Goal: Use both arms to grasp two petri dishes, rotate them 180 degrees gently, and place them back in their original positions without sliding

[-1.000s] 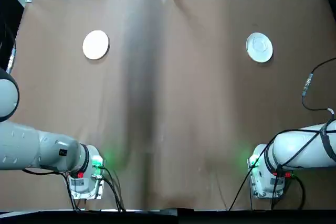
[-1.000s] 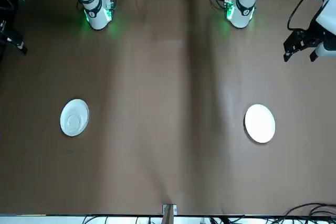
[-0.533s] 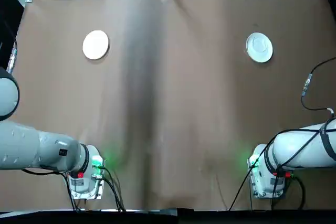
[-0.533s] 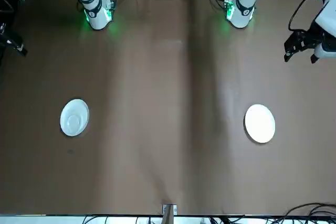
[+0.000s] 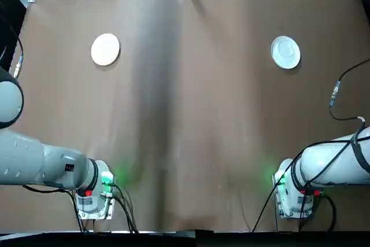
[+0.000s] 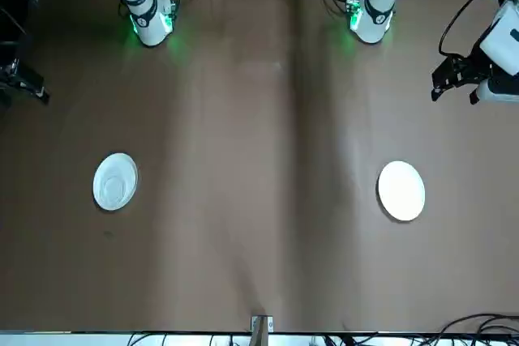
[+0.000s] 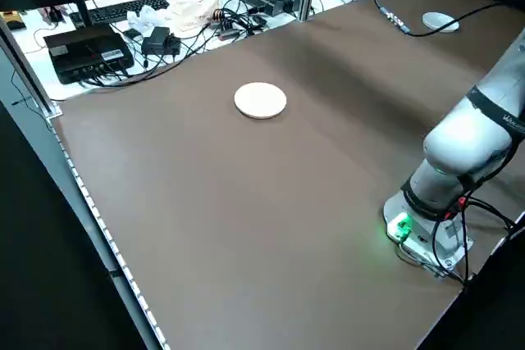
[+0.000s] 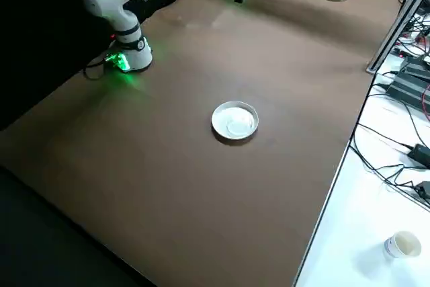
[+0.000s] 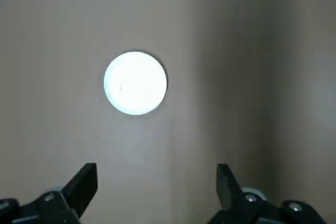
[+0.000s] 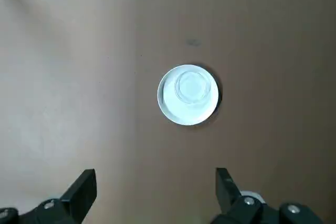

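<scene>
- Left gripper (image 9: 157,167) is released, its two fingers spread wide with nothing between them; it hangs over the robot's left side of the table (image 5: 196,114), clear of its dish.
- Right gripper (image 10: 157,170) is likewise parted and empty, held up on the robot's right side.
- Plain white dish (image 5: 105,49) lies flat at the far left of the table; the ringed dish (image 5: 285,52) lies at the far right, the two well apart.
- Neither dish is gripped, so the work seems to be at the approach, with grasp, turn and placing all ahead.
- Both dishes look shallow: fingers coming down too high could miss the rim, and too low could press into the tabletop.
- An off-centre descent would likely let one finger touch first and push the dish, the very slide the task forbids.
- Squeezing hard might tip or pop out a thin, smooth-looking dish; squeezing lightly might let it slip during the half turn.
- The ringed dish's inner piece may be loose, and could shift if tilted.
- Letting go above the surface, or opening the fingers unevenly, could spoil the return to the original spot.
</scene>
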Controlling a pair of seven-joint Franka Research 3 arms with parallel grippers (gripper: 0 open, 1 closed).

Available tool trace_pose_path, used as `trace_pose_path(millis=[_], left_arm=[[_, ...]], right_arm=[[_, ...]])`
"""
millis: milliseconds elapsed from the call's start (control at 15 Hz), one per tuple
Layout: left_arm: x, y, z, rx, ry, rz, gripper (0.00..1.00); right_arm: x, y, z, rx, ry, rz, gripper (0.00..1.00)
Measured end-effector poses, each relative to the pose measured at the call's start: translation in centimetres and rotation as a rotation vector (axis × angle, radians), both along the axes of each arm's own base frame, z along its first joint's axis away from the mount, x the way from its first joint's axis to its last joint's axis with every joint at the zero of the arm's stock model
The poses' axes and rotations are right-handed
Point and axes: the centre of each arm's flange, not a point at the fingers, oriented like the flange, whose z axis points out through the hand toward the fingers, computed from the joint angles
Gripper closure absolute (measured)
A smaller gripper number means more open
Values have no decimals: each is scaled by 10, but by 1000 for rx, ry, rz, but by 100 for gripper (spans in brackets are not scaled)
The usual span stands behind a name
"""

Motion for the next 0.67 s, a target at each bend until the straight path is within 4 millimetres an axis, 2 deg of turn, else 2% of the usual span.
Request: trace_pose_path(millis=[200,667], left_arm=[[-1,6,-2,-1,20,42,0],[-2,5,-3,-1,29,67,0]], right_arm=[[0,0,2,0,-3,1,0],[1,2,0,0,2,5,0]])
